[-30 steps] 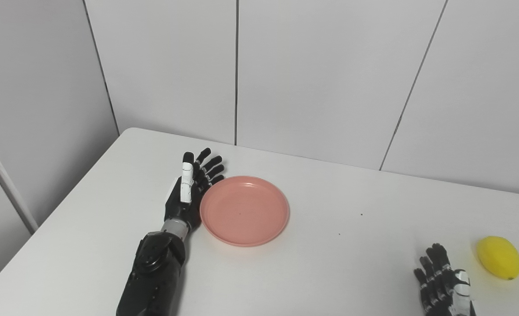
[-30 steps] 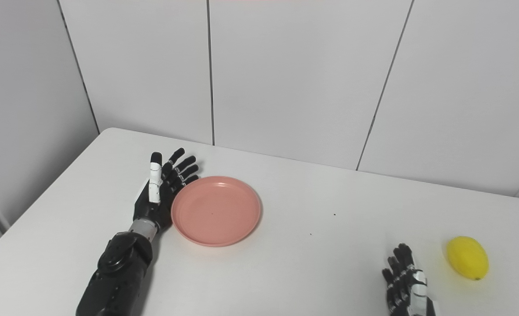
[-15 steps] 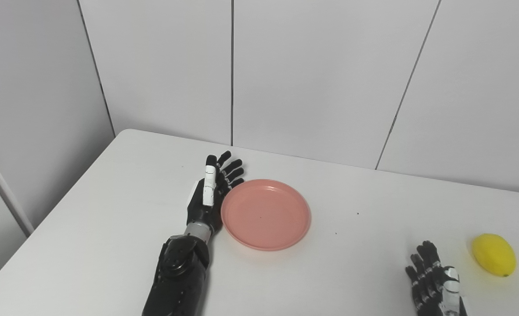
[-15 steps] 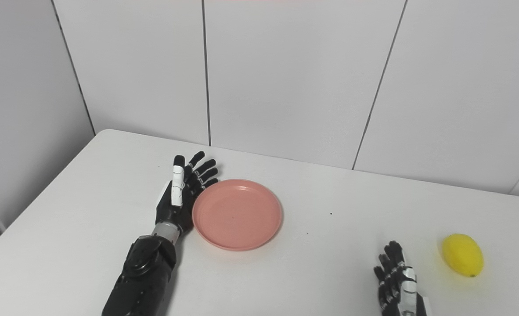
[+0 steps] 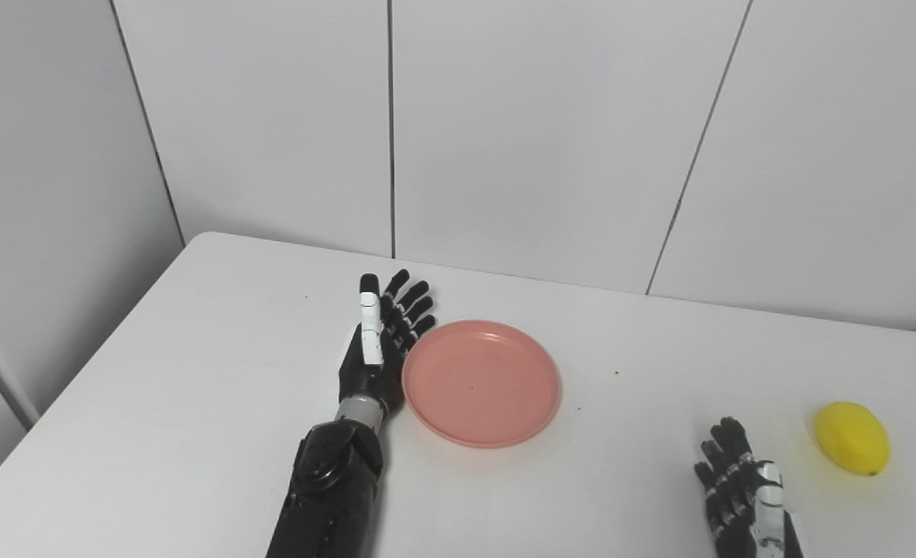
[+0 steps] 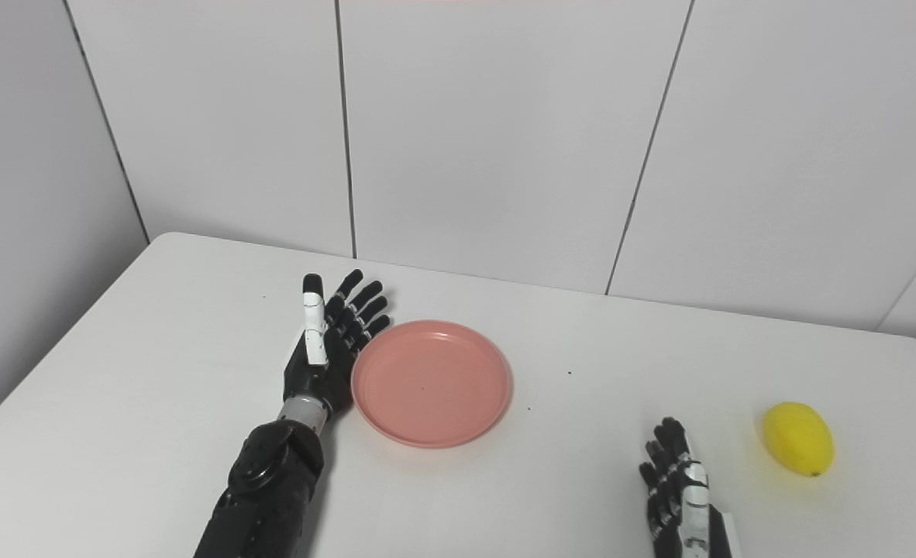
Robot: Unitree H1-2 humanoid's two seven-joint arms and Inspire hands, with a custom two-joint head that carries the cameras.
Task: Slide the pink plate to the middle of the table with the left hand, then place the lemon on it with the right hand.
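While edge-on against pink plate: left hand, fingers spread; right hand open near the lemon.

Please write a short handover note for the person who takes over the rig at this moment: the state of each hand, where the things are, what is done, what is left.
Left robot hand: open, flat against the left rim of the pink plate.
Right robot hand: open, holding nothing, near the table's front edge.
Lemon: on the table, right of the right robot hand, untouched.
Done: the plate lies about mid-table.
Left: confirm the plate's place, withdraw the left robot hand, then put the lemon on the plate.
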